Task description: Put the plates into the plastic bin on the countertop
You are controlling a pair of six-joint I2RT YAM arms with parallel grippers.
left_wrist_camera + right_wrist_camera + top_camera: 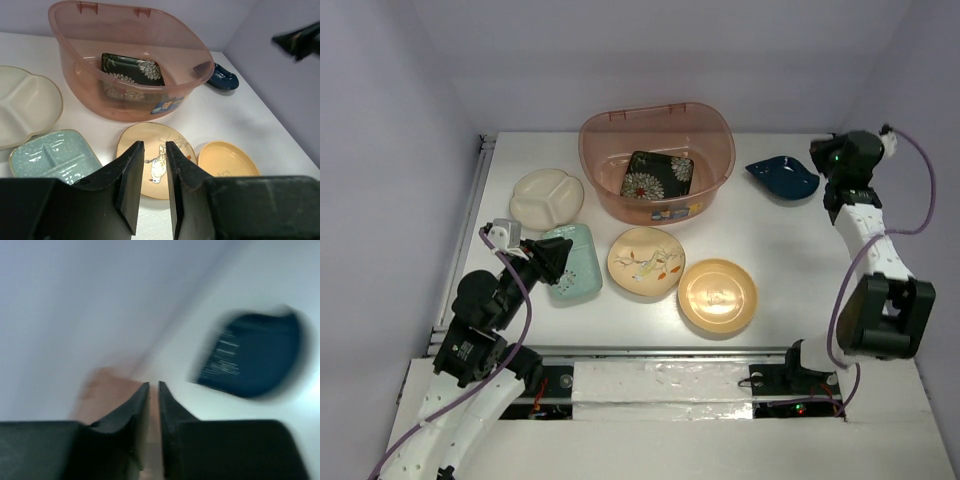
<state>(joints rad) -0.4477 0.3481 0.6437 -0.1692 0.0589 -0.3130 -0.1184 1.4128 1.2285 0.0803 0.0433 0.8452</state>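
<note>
The white countertop carries the pink bin at its far middle. One plate lies inside the bin: the black square one, tilted against the bottom. The other five are outside it on the countertop. The cream divided plate is just left of the bin. The orange plate is on the bin's near side, a little right. The floral plate is straight in front of the bin. The mint plate is on the bin's near left. The blue leaf plate is just right of the bin. The left gripper hangs over the mint plate's left edge, jaws slightly apart and empty. The right gripper, beyond the blue plate from the bin, has its jaws nearly together on nothing; its view is blurred.
</note>
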